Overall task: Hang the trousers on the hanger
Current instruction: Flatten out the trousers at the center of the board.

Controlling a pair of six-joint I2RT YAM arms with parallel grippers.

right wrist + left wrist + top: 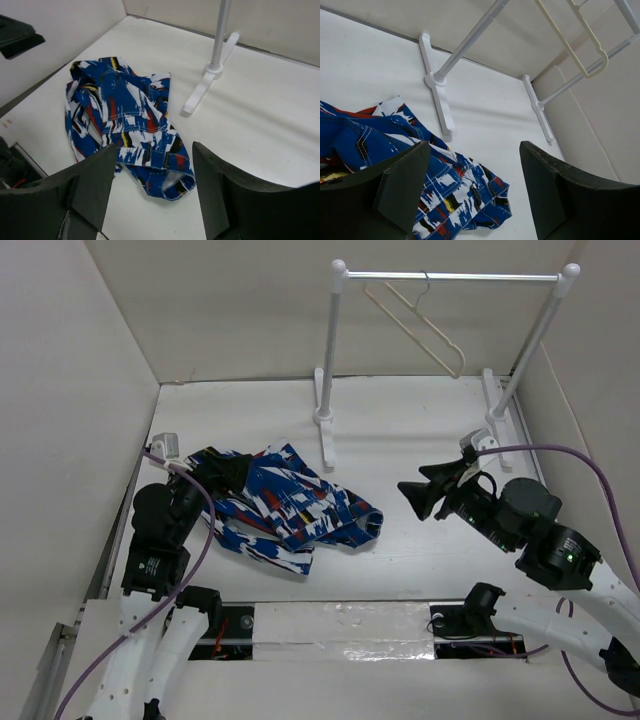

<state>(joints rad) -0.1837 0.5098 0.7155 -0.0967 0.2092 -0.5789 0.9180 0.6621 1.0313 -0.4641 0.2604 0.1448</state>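
Top external view showed the trousers [285,505] in a crumpled heap on the table [420,420], out toward 9 o'clock from the middle. The left pincer [228,468] was at the heap's 10 o'clock end, right over the cloth. It did not touch the cloth. In the left wrist view its two fingers [402,185] stood wide apart with nothing held. The trousers [445,185] lay under and past the finger on the 9 o'clock side.

The right pincer [412,498] was near the heap's 3 o'clock side, apart from it, and pointed at it. In the right wrist view its fingers [95,185] were also wide apart and held nothing. The trousers [125,115] lay beyond them toward 11 o'clock.

The hanger [415,320] hung tilted from the rail [450,277] at the table's 1 o'clock end, well apart from the trousers and both pincers.
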